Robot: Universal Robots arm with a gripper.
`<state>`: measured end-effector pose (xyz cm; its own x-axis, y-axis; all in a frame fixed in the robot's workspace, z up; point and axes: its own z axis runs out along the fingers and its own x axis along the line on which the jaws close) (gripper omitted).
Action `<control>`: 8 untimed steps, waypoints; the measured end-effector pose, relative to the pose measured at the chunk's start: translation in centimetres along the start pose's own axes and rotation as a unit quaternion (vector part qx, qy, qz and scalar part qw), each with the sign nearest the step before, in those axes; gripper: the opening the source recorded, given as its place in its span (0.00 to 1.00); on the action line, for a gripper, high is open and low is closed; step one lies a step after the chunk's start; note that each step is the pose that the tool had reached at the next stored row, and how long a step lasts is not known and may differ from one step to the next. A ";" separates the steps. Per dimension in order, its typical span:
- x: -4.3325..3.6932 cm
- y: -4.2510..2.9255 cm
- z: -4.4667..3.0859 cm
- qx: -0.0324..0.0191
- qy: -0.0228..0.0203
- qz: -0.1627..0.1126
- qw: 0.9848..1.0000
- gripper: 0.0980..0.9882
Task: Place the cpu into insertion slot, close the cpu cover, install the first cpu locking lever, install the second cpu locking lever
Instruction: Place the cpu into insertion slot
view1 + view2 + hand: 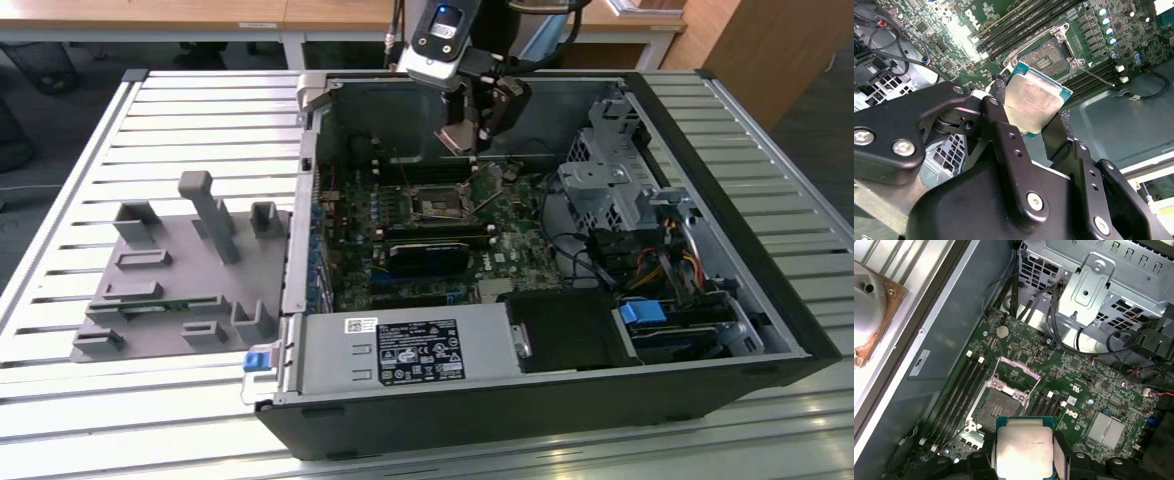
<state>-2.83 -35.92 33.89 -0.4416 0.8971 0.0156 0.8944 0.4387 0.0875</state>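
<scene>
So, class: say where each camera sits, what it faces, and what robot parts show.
Exterior view: off the arm, above the computer case, looking down into it; arm and gripper show.
First wrist view: on the wrist, facing the motherboard; gripper links show.
Second wrist view: on the wrist, looking along the gripper's black links.
Shared: both wrist views show the held cpu near the insertion slot.

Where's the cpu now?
In the second wrist view, the cpu is held in the gripper, above the motherboard, short of the open insertion slot.

A lab — open computer case (534,410) on a slatted metal bench (200,110), desks (174,15) behind.
</scene>
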 end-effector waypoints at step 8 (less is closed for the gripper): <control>0.00 -0.03 0.35 0.000 0.000 0.000 1.000 0.50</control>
<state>-2.83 -35.91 33.54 -0.4416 0.8971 0.0155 0.8944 0.4388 0.0872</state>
